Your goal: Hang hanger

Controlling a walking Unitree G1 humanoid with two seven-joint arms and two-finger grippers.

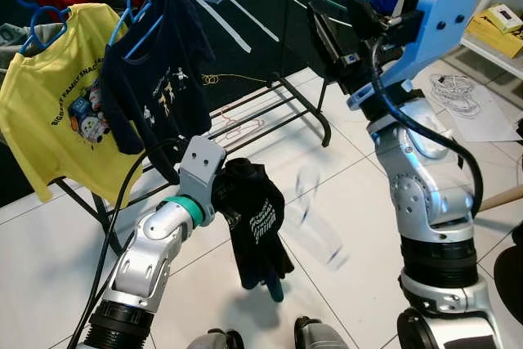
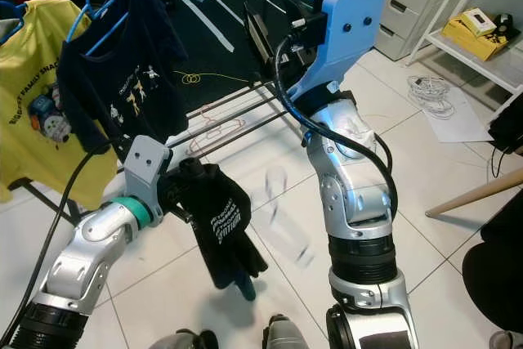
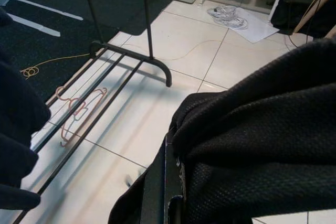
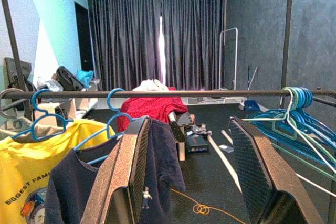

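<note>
a yellow t-shirt is seen at the far left, hung on a blue hanger from the black rail of a clothes rack. just beside it, a navy t-shirt is hung on a second blue hanger on the same rail; the shoulders of both hangers run across the rail, with the hooks up. a red cloth is seen behind the rail.

lower down, the left gripper is held over the white tiled floor, wrapped in black cloth that hangs toward the tiles. whether its fingers are closed or spread cannot be told, as they are hidden by the cloth.

on the floor beneath the rack's low base bars, a thin pink hanger is laid flat, its long axis running along the bars. a yellowish cord is coiled on the dark carpet beside the base.

further right, the right gripper is raised just below rail height, with its fingers spread apart and nothing between them; the navy t-shirt hangs well off to the left. at the right end of the rail, a bunch of blue and green hangers is hooked, packed close together, their arms sloping down. at the far right, a white shelf unit is stood with a yellow box on it, and a coil of white cable is laid on a sheet of paper on the floor.
</note>
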